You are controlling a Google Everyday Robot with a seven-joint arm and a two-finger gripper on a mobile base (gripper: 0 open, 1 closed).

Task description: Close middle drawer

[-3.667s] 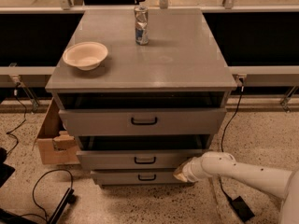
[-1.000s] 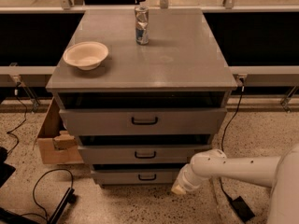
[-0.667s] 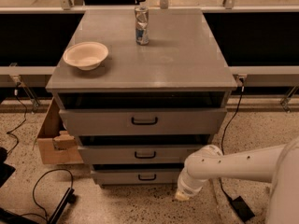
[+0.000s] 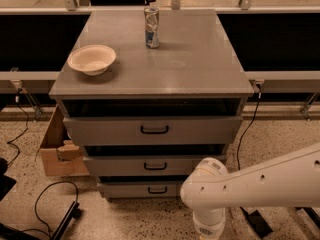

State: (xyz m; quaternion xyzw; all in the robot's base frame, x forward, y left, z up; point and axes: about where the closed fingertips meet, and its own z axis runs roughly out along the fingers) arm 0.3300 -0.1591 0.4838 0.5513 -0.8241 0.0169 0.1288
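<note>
The arm had risen away from the drawers, leaving the gripper [image 4: 208, 231] above the floor, off the grey cabinet's [image 4: 210, 79] lower right corner; its grasp state was impossible to judge. The middle drawer [image 4: 115, 166] sat pushed in, second of three.

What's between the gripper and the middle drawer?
Camera view: gripper at the bottom edge; between it and the middle drawer lie the robot's arm and the lowest drawer.

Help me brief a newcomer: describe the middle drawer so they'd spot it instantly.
The grey cabinet carries a bowl and can; the gripper hangs near its lower right corner. The middle drawer is the second front down, shorter than the top drawer.
</note>
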